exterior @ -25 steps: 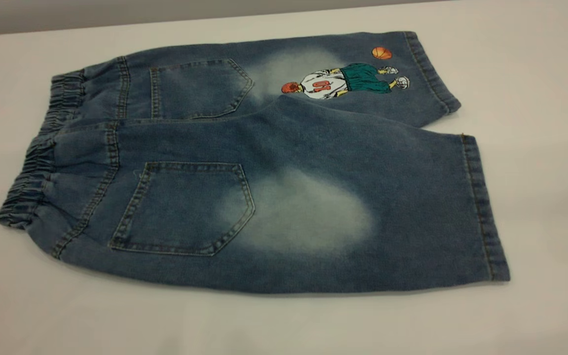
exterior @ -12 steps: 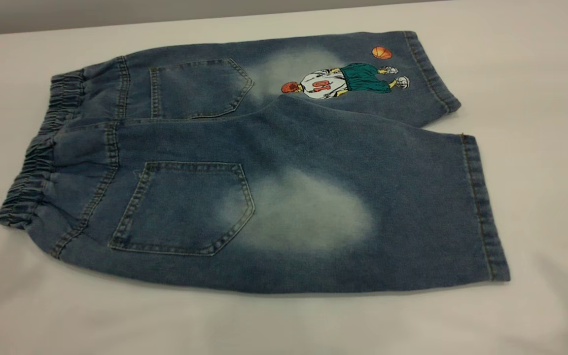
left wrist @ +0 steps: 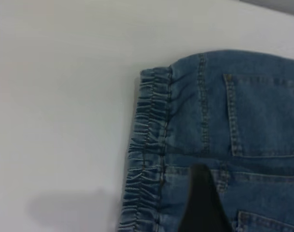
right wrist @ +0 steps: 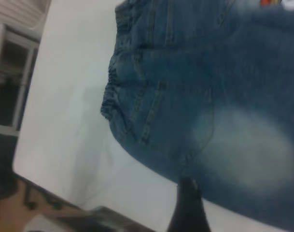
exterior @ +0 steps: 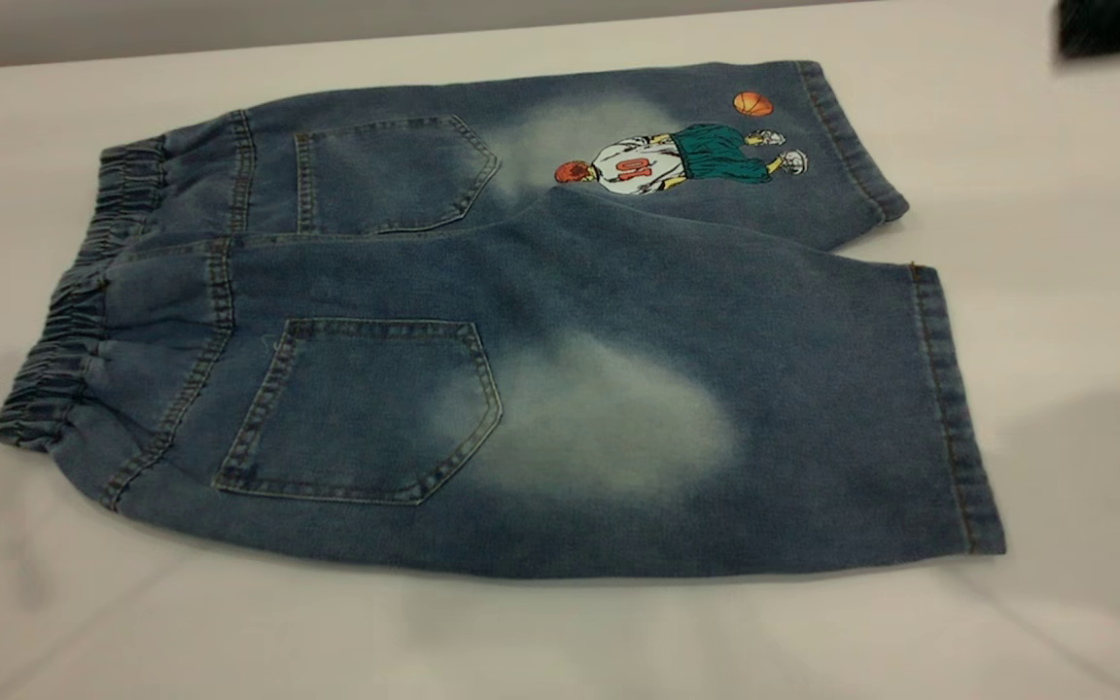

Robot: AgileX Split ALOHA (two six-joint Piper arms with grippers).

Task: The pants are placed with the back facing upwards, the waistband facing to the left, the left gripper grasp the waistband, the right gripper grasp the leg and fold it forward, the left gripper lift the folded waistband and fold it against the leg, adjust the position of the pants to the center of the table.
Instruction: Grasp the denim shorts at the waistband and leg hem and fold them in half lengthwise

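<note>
Exterior view shows the short blue denim pants [exterior: 521, 331] lying flat and unfolded on the plain white tabletop [exterior: 1056, 292], back side up, with the gathered elastic waistband [exterior: 64, 331] toward that view's left and both hems toward its right. Two stitched back patch pockets [exterior: 366, 408] face up. The plain denim leg [exterior: 716, 408] with its pale faded patch lies nearer the camera, its upper edge overlapping the farther leg, which bears the basketball-player print [exterior: 682, 160].

At the upper right corner of that view a dark blurred shape [exterior: 1119, 24] juts in; it may be part of the right arm, though the blur leaves that unsure.

From the left wrist view, the black left gripper [left wrist: 202, 205] hangs over the seat of the pants [left wrist: 233, 135], just beside the waistband [left wrist: 149, 140]; only one dark finger tip shows, so I cannot tell whether the fingers are open or closed.

From the right wrist view, the black wedge-fingered right gripper [right wrist: 188, 208] hovers at the near edge of the pants [right wrist: 204, 96], close to the faded patch [right wrist: 248, 150]. Again a single finger is seen, and its state cannot be told.
</note>
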